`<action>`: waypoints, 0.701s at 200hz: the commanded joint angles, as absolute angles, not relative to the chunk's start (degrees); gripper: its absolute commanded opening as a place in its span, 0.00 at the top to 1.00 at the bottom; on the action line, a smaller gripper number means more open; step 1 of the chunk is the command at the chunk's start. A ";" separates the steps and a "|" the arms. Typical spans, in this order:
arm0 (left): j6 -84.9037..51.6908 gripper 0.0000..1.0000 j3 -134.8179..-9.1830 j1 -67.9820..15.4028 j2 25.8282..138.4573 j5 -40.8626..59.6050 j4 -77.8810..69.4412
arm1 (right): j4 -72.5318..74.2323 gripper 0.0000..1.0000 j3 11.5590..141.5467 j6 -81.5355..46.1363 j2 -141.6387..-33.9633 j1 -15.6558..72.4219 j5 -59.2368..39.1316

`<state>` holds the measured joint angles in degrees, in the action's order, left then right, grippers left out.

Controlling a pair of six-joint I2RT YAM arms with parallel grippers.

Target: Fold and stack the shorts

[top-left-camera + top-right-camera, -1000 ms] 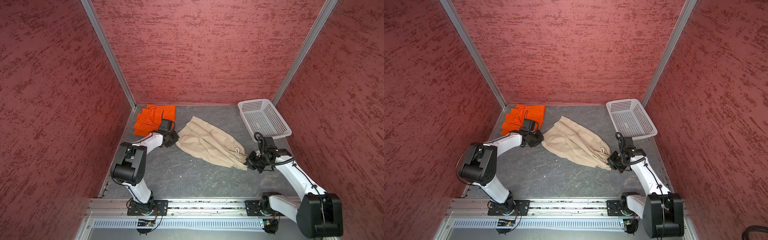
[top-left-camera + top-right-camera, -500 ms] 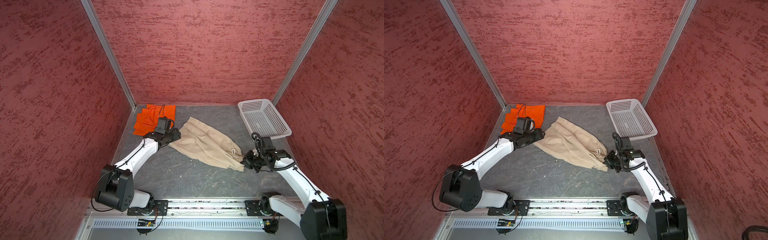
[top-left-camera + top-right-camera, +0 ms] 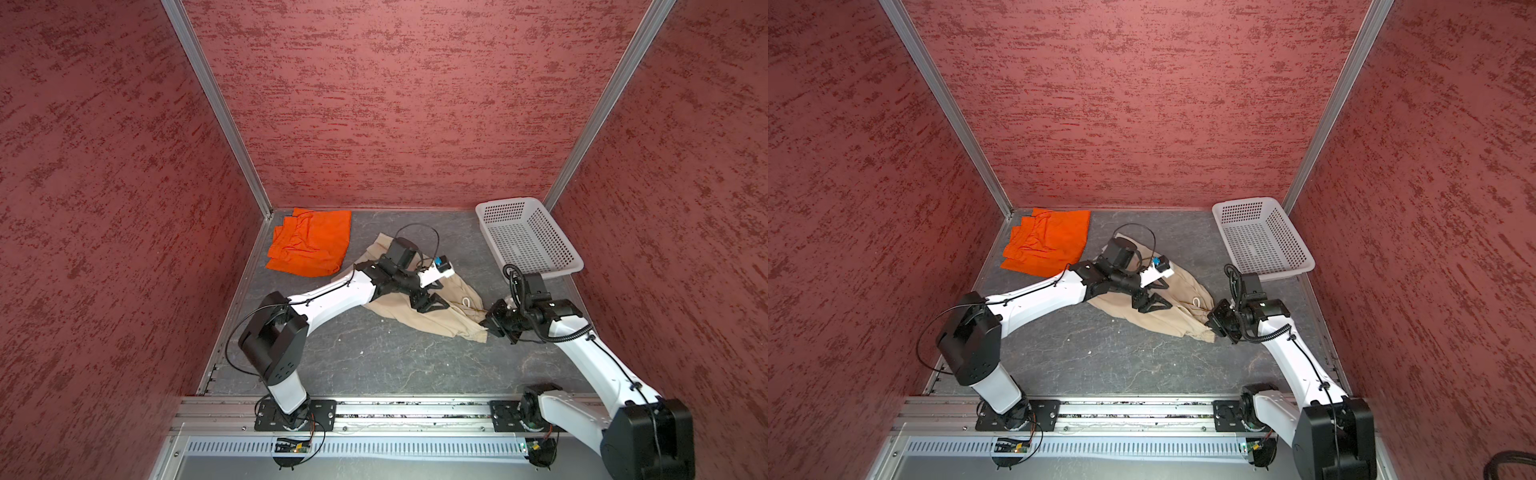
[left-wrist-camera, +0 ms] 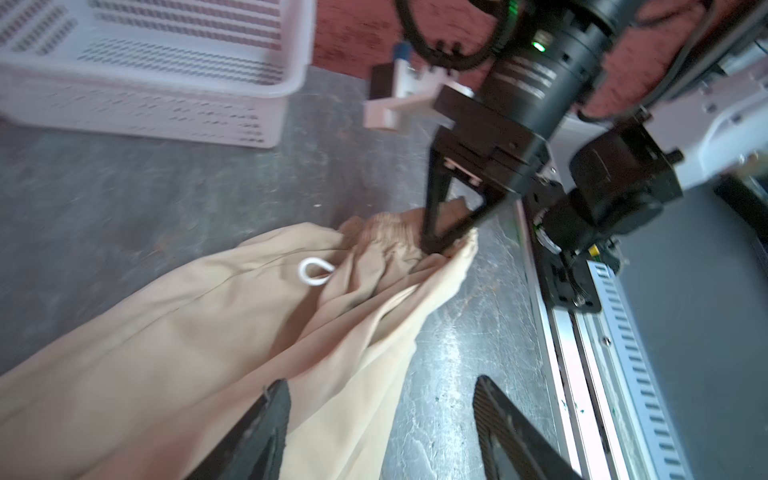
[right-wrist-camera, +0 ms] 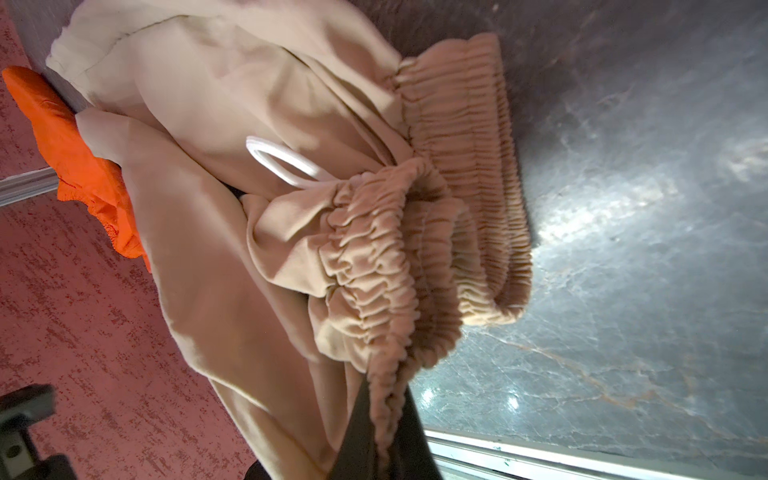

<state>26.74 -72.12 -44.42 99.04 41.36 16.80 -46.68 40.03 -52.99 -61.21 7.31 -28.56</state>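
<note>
Nearest, a slotted metal rail (image 3: 415, 409) runs along the front edge of the grey, marble-veined counter (image 3: 374, 357). Just beyond it the right pincer (image 3: 485, 327) is clamped on the near corner of the beige shorts (image 3: 436, 322), its dark fingertips pressed together on the gathered elastic waistband (image 5: 457, 166). The right wrist view shows what the top views cannot: the waistband's tight ribbed ruching, doubled over on itself, and a smooth white cord loop (image 5: 282, 162) lying beside it. The beige cloth is soft and matte, spread in long loose folds across the middle of the counter. Above it the left pincer (image 3: 435, 296) hangs with its jaws well apart and nothing between them. The left wrist view shows one ridged black finger (image 4: 266, 428) over the cloth and its partner over bare counter. Farther back, the orange shorts (image 3: 309, 243) lie crumpled in a rough rectangle in the back left corner, just beside the beige pair's far end. The white perforated plastic basket (image 3: 548, 272), rectangular with a rounded rim, sits at the back right.
</note>
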 commanded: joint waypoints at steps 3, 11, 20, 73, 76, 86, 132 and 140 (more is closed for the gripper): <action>38.21 0.29 -75.67 -47.40 102.82 46.50 17.93 | -45.14 0.97 42.00 -54.35 -60.47 7.64 -29.70; 38.94 0.29 -76.58 -48.39 104.19 45.71 17.74 | -45.03 0.97 41.98 -54.42 -60.47 7.65 -29.73; 39.86 0.29 -77.42 -49.47 105.82 44.66 17.46 | -44.83 0.97 42.01 -54.43 -60.56 7.65 -29.86; 42.20 0.40 -82.00 -52.92 112.98 41.87 16.24 | -44.57 0.97 42.19 -54.97 -59.94 7.64 -30.33; 42.33 0.41 -81.99 -53.03 113.22 41.58 15.93 | -44.49 0.97 42.19 -55.01 -59.88 7.65 -30.41; 42.45 0.48 -81.96 -53.71 113.96 40.42 14.86 | -44.06 0.97 42.21 -55.19 -59.77 7.62 -30.77; 43.37 1.00 -82.20 -53.80 113.92 40.03 15.37 | -45.31 0.86 44.52 -53.30 -58.54 5.80 -31.54; 43.61 1.00 -81.67 -53.58 113.11 41.37 15.70 | -46.84 0.79 45.71 -51.93 -58.02 4.04 -30.92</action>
